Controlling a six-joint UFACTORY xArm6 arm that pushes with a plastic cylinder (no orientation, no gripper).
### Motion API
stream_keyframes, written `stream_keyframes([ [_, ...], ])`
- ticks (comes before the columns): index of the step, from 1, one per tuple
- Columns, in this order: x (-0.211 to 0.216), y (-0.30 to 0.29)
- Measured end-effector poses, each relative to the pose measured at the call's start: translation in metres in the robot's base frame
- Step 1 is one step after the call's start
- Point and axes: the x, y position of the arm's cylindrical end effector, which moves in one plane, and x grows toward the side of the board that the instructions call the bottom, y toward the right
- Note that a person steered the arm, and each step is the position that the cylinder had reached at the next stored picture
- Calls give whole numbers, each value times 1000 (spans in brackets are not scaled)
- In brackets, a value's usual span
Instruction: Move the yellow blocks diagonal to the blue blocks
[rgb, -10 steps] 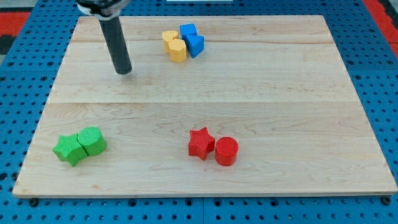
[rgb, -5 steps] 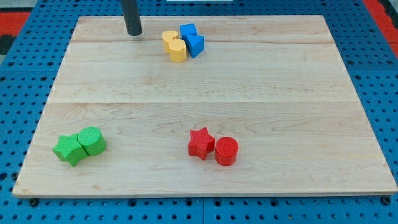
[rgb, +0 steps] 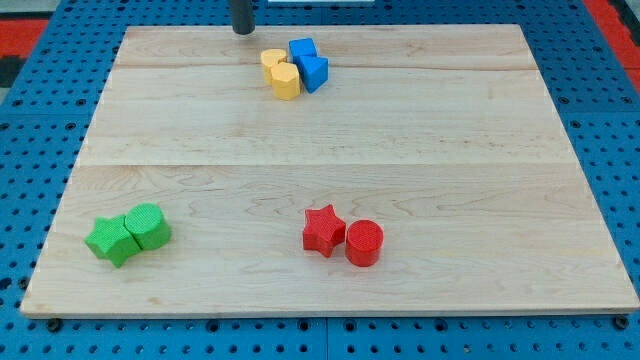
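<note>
The wooden worktop (rgb: 330, 150) fills most of the view, lying on a blue pegboard (rgb: 30, 150) with a red mat (rgb: 20, 30) showing at the far corners.

On the near left of the worktop sit two green blocks, touching: a green star-like block (rgb: 111, 240) and a rounder green block (rgb: 148, 225) just to its right. Near the middle, toward the near edge, a red star block (rgb: 323, 230) touches a red cylinder block (rgb: 364, 243) on its right. Both pairs lie well apart from the far cluster, and nothing stands between the rod and that cluster.

At the far edge, slightly left of centre, the four task blocks are bunched together. Two blue blocks, a blue cube-like block (rgb: 302, 49) and a blue block (rgb: 314, 71) nearer the viewer, touch one another. Pressed against their left side are two yellow blocks: a yellow block (rgb: 273, 59) farther off and a yellow rounded block (rgb: 286, 81) nearer.

The arm carries no pincer, so nothing is held; only a short stub of the dark rod shows at the top of the view. The tip (rgb: 243, 31) rests at the worktop's far edge, just left of and beyond the yellow blocks, apart from them.
</note>
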Motion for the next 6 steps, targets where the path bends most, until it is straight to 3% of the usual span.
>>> stream_keyframes([
  [2, 20, 13],
  [4, 131, 75],
  [6, 130, 29],
])
